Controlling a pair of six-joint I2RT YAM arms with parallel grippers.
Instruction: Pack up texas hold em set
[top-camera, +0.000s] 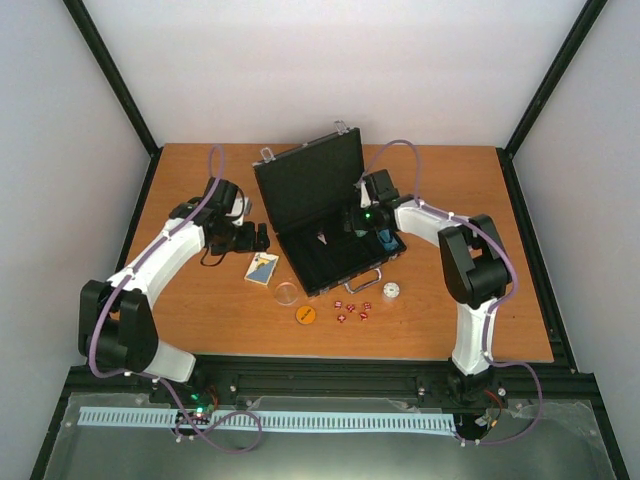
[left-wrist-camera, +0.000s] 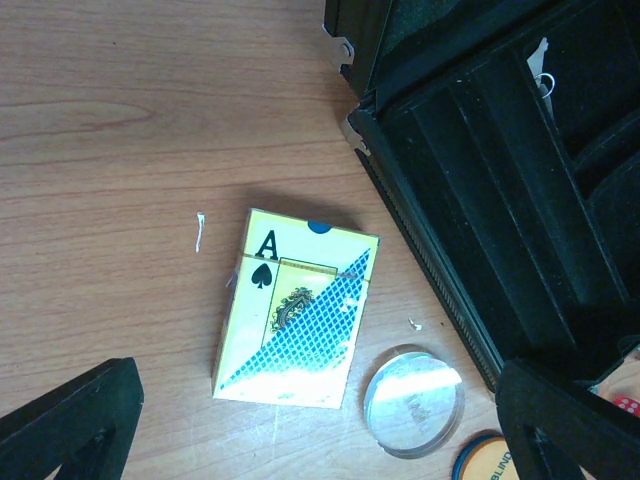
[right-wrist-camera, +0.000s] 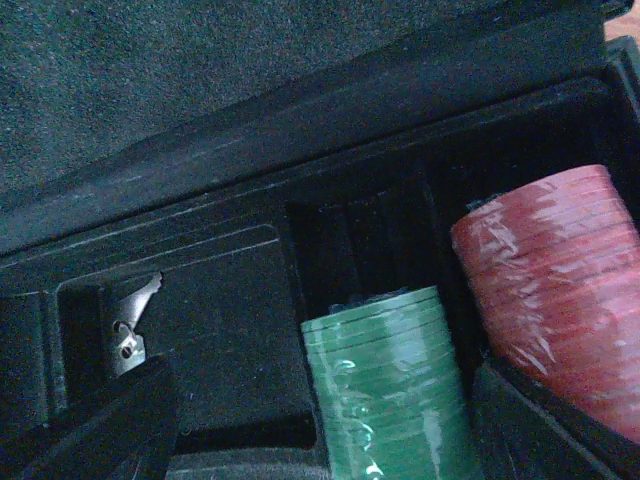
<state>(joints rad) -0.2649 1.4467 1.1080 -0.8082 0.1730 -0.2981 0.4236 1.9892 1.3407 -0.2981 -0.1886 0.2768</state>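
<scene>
Seen from above, the briefcase (top-camera: 320, 215) is lying open mid-table for filling, with the dice (top-camera: 352, 310) waiting in front of it. At the left wrist, the left gripper (left-wrist-camera: 320, 440) is hovering spread and empty over the card box (left-wrist-camera: 297, 310), probably lining up a grasp. At the right wrist, the right gripper (right-wrist-camera: 320, 435) is opening, clamping nothing, around the green chips (right-wrist-camera: 385, 380), which are sitting in a slot beside the red chips (right-wrist-camera: 560, 290).

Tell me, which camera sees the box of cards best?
The left wrist view. The card box lies big and whole in the middle, its ace of spades clear. The top external view shows it tiny, on the table beside the case. The right wrist view misses it.
</scene>
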